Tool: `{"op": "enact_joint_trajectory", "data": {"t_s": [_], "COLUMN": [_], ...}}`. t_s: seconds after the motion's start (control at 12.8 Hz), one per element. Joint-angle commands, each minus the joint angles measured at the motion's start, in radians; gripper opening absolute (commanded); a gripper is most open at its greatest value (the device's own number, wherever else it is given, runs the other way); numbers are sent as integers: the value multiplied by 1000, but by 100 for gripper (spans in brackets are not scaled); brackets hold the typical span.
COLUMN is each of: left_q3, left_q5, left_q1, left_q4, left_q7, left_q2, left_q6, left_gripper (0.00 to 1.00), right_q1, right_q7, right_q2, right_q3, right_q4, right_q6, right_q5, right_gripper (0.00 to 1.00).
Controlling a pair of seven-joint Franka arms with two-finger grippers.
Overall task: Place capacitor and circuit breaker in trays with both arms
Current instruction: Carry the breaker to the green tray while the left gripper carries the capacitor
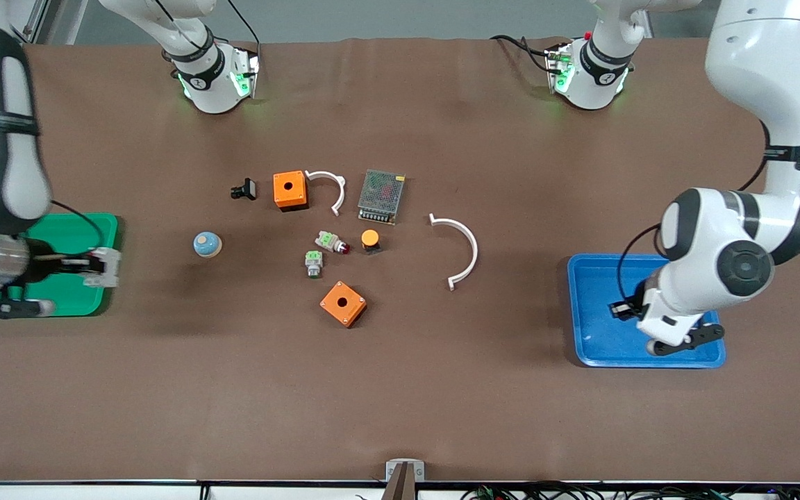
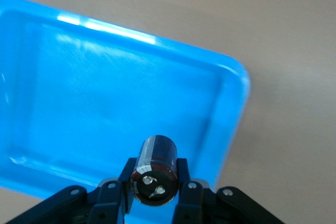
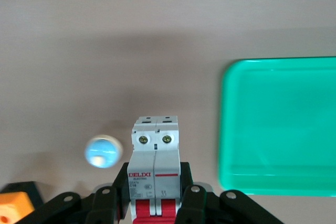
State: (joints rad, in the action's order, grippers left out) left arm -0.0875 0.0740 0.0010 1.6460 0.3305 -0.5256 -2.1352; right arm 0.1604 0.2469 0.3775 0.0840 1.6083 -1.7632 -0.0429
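Note:
My left gripper (image 2: 155, 178) is shut on the capacitor (image 2: 156, 167), a small black cylinder with two silver terminals on its dark end face. It holds it above the blue tray (image 2: 79, 77). In the front view this gripper (image 1: 621, 308) hangs over the blue tray (image 1: 601, 340) at the left arm's end. My right gripper (image 3: 155, 184) is shut on the circuit breaker (image 3: 155, 156), a light-grey block with red toggles. In the front view the breaker (image 1: 103, 267) is over the edge of the green tray (image 1: 73, 295). The green tray (image 3: 278, 124) shows empty in the right wrist view.
At mid-table lie two orange boxes (image 1: 289, 189) (image 1: 343, 303), a blue-topped knob (image 1: 206, 244), a black clip (image 1: 244, 189), two white curved pieces (image 1: 461, 250) (image 1: 330, 187), a meshed power supply (image 1: 381, 196), an orange-capped button (image 1: 370, 240) and two green-topped parts (image 1: 330, 242) (image 1: 314, 263).

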Motion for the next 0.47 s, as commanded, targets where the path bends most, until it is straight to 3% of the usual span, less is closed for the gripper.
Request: {"op": "enact_joint_trajectory", "data": {"t_s": [0.0,0.39], "left_q3": [-12,-12], "left_q5": [16,15], "left_q1": [88,221], "left_q4": [136,149], "left_q7": [-176,-500], "left_q2": [19,-70], "left_q6": [-168,-239], "left_gripper": [0,0], "right_q1": [134,281], "right_q7": [98,172], "right_q2": [20,128], "right_q3": [-23,-23], "right_q4": [-25,-18], "right_q6": [-10,-200], "right_q5": [73,113], "right_gripper": [13,14]}}
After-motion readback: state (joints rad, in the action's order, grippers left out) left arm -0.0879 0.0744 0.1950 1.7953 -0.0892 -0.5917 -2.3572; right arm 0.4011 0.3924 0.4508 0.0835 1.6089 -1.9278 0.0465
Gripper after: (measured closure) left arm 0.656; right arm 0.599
